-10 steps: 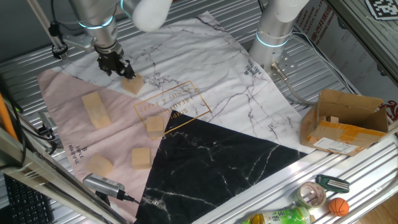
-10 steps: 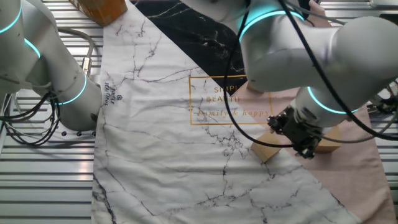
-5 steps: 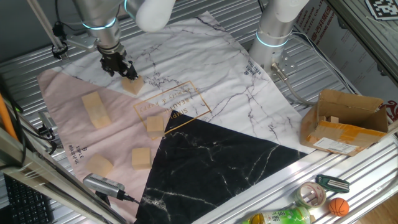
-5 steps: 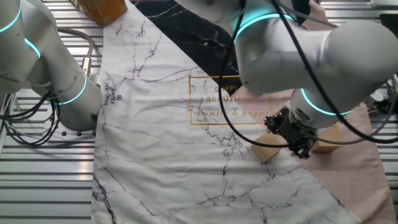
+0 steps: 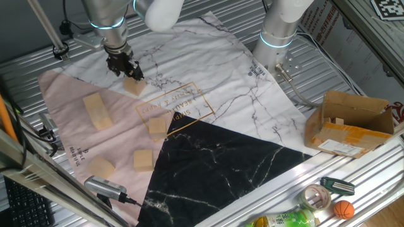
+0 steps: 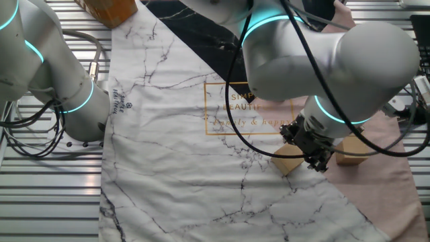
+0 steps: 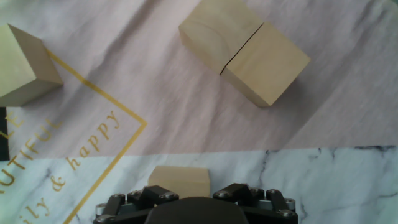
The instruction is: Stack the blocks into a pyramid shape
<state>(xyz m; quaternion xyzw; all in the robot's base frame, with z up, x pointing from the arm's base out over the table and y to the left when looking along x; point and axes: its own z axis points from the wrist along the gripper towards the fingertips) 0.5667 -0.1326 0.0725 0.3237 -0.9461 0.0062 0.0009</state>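
- The gripper (image 5: 129,70) hangs just above one wooden block (image 5: 134,86) at about 10 o'clock on the patterned cloth (image 5: 240,94), near the seam where white marble print meets pink
- From the other fixed view the gripper (image 6: 310,151) sits over the same block (image 6: 287,162), which pokes out towards 8 o'clock from under the fingers; whether the pads touch it I cannot tell
- In the hand view only the block's top (image 7: 180,182) shows against the claw body; the claw stands well open, and has hold of nothing
- Two more blocks lie pressed together as a pair (image 5: 97,111) at 9 o'clock on the pink part; the hand view shows them (image 7: 245,49) side by side with a thin seam between
- Another block (image 5: 157,126) rests by the gold lettered frame near the middle, and two others (image 5: 143,160) (image 5: 101,167) sit apart at about 7 o'clock
- No pyramid is begun: by my reading nothing is stacked yet
- Risk: the block looks off-centre under the fingers, so closing could pinch a corner and twist or flick it away
- Risk: pressing down could snag or ruck the cloth, shifting the neighbouring blocks
- Risk: a skewed grip would land the block crooked, leaving a poor base for upper rows
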